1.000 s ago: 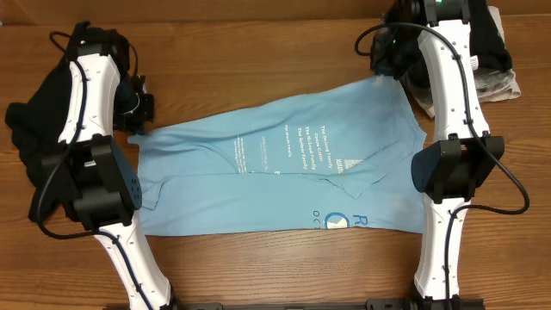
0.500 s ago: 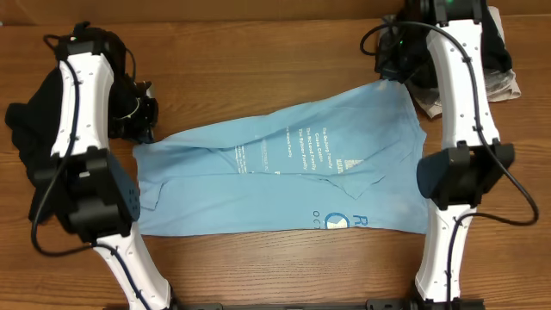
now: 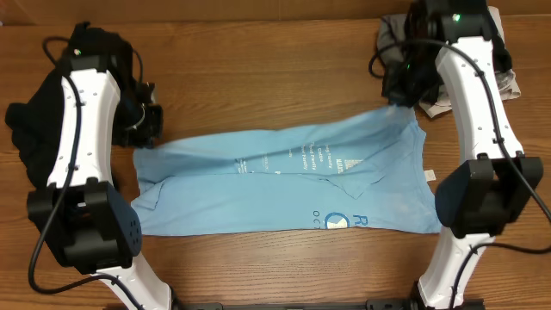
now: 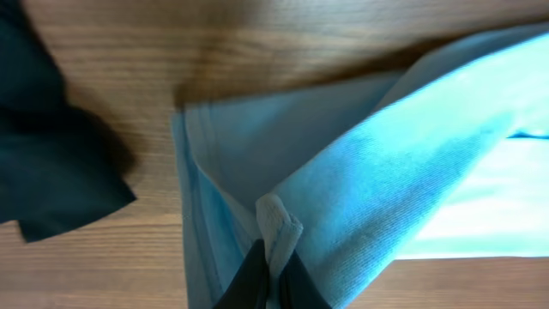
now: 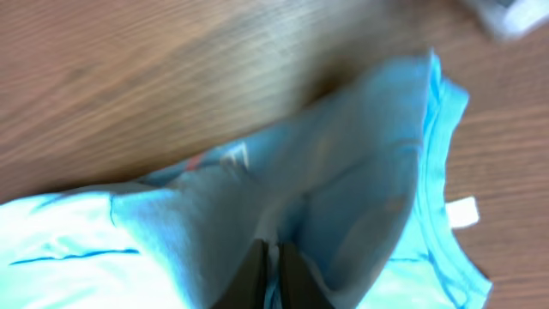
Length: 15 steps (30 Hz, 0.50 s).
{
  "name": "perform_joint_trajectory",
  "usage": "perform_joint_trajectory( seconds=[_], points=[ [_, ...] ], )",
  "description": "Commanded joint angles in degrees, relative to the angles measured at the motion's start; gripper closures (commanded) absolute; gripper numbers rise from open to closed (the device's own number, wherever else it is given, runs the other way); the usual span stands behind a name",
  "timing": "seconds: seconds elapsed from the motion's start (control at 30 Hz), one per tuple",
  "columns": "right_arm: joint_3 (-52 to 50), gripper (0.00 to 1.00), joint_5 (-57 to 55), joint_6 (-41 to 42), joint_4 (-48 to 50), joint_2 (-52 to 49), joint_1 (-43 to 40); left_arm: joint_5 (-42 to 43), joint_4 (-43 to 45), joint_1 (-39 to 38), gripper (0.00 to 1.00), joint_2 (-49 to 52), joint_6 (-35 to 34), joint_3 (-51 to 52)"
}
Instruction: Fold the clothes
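Overhead, the light blue T-shirt (image 3: 284,185) lies lengthwise across the middle of the table (image 3: 258,52). Its near long edge is flat and close to the table's near edge, and its white lettering (image 3: 314,159) faces up. Farther back the cloth is held up at both ends. The left gripper (image 4: 271,257) has its fingers pressed together on a small pinch of the shirt's far left corner. The right gripper (image 5: 274,257) is likewise clamped tight on a pinch of blue fabric at the far right corner, with the shirt's white tag (image 5: 463,211) showing nearby. This looks like the start of a lengthwise fold, the far edge to be brought over onto the near one. To do it well, both arms should probably lift only enough to clear the wood and travel toward the near edge together at one height, so the span between them is taut and straight. They should lay edge on edge before letting go; the slack diagonal crease through the middle suggests the pull is not quite even. Beyond the grips lie the hazards: a heap of black garments (image 3: 26,138) along the left edge, just beside the left gripper, and at the far right corner another black garment (image 3: 498,43) with a grey garment (image 3: 510,86), close behind the right gripper. Any of these could snag if a wrist swings outward.
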<state>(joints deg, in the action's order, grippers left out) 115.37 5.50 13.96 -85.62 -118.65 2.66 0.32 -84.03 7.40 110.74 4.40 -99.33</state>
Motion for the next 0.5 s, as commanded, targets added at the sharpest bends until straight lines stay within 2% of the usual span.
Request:
perform_joint_trajectory(
  seconds=[0.0, 0.23, 0.47],
  points=[
    [-13.6, 0.96, -0.52, 3.34, 6.58, 11.54, -0.83, -1.84, 2.67, 0.5, 0.96, 0.13, -1.44, 5.53],
    [-39.43, 0.96, 0.66, 3.89, 18.64, 28.7, -5.6, -1.79, 6.8, 0.46, 0.96, 0.13, -1.44, 13.57],
    [-47.1, 0.96, 0.59, 3.65, 19.89, 29.66, -8.79, -2.05, 9.94, 0.57, 0.96, 0.13, -1.4, 19.21]
  ],
)
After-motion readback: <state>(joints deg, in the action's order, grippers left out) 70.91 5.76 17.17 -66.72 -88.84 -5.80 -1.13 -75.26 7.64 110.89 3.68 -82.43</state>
